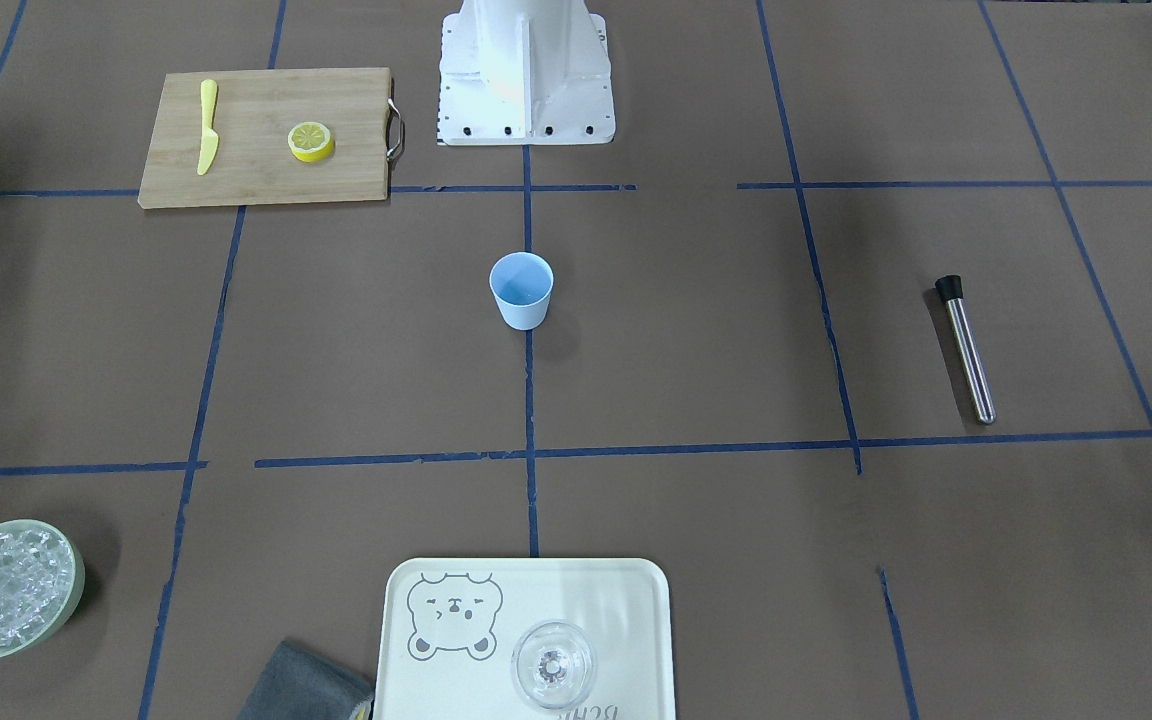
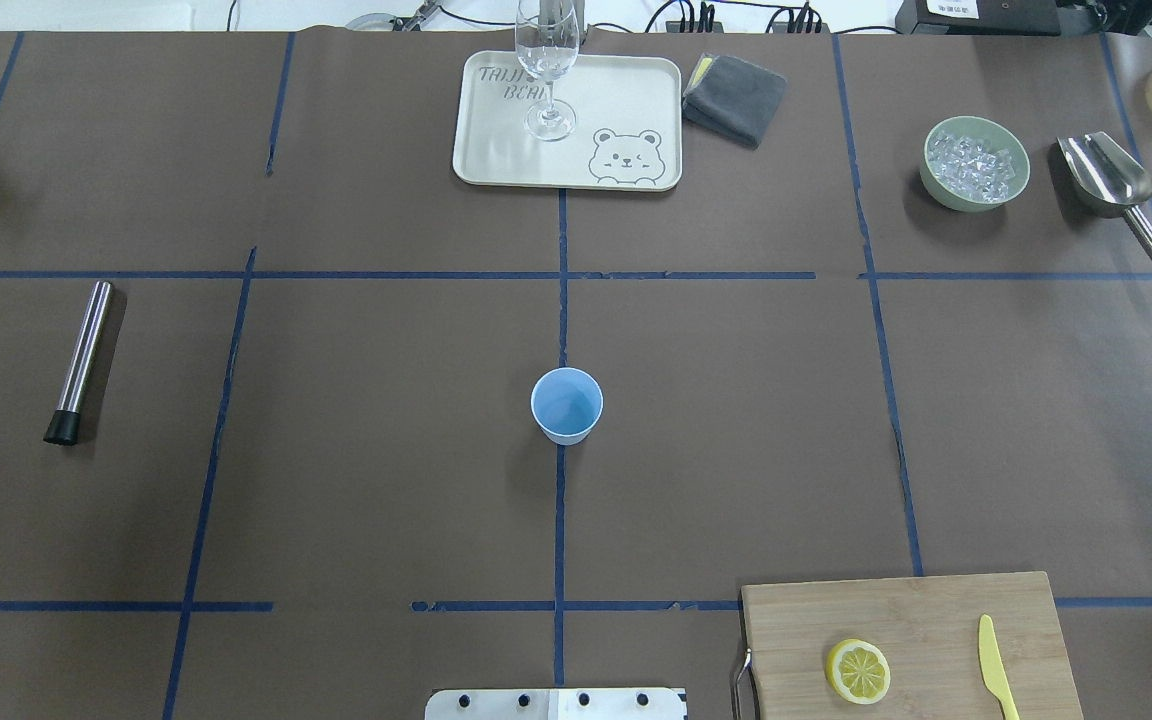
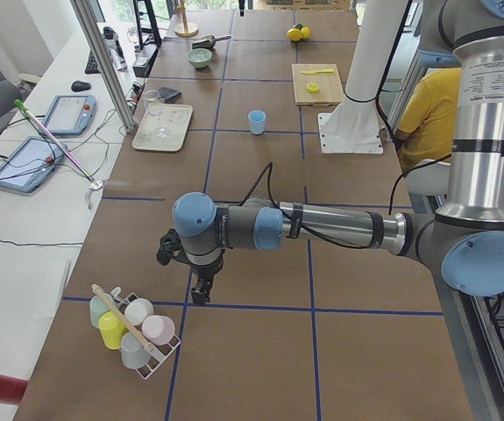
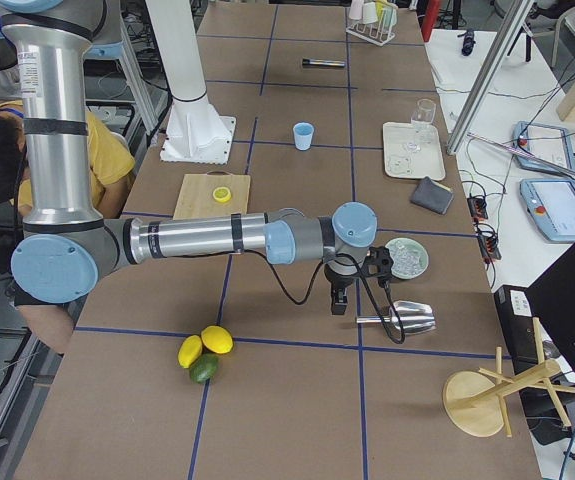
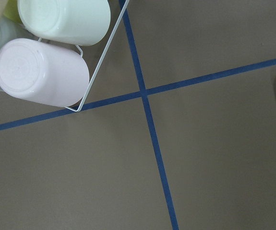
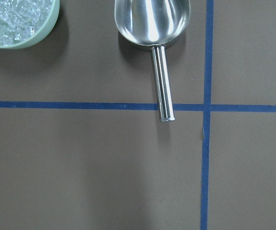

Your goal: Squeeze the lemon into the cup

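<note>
The pale blue cup [image 2: 566,405] stands upright at the table's middle, also in the front view [image 1: 521,290] and the side views [image 3: 257,122] [image 4: 303,136]. The small lemon chunk shows in no view. Only a round lemon slice [image 2: 858,670] lies on the wooden cutting board [image 2: 936,610] next to a yellow knife [image 2: 996,680]. My left gripper [image 3: 201,294] hangs at the table's far left end beside a cup rack [image 3: 133,329]. My right gripper [image 4: 338,305] hangs at the far right end by the metal scoop [image 4: 407,318]. I cannot tell whether either is open or shut.
A steel muddler [image 2: 81,360] lies at the left. A tray [image 2: 496,150] with a clear glass [image 2: 548,80] and a grey cloth [image 2: 734,98] are at the far edge. A green bowl of ice [image 2: 974,163] is beside the scoop. Whole lemons [image 4: 204,350] lie near the right end.
</note>
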Available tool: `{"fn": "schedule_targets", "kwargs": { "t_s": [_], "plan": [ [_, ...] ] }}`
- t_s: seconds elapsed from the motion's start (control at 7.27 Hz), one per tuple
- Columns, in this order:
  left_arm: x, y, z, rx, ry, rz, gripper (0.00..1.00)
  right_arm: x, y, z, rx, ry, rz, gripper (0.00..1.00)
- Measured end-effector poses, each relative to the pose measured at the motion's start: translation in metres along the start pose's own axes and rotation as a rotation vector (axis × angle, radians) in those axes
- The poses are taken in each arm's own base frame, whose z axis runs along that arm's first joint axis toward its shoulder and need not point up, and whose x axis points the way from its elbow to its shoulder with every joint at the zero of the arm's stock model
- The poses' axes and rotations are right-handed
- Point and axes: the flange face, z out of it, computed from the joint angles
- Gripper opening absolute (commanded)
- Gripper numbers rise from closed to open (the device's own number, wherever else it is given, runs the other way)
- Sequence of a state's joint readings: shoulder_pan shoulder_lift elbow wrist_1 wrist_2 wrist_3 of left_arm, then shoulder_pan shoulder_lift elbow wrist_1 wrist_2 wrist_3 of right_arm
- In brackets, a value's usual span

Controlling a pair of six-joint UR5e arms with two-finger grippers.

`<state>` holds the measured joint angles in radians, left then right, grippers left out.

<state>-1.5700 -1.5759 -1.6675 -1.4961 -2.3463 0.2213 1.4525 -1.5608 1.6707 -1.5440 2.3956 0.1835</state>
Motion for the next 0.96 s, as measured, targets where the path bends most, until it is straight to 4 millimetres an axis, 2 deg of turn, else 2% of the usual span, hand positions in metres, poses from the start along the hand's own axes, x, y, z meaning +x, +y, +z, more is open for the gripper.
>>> {"fn": "schedule_targets", "kwargs": {
  "t_s": [0.41,0.69,0.96],
  "plan": [
    [0.009,-0.006,-0.004,0.023,0.050,0.010,1.00,-0.002,0.006,0.005,-0.004,-0.003,0.035,1.00],
    [0.014,-0.006,-0.007,0.039,0.062,0.030,1.00,-0.035,0.014,0.008,-0.035,-0.104,-0.006,1.00],
    [0.017,-0.006,-0.009,0.046,0.063,0.039,1.00,-0.072,0.053,0.001,-0.047,-0.167,-0.054,1.00]
  ]
}}
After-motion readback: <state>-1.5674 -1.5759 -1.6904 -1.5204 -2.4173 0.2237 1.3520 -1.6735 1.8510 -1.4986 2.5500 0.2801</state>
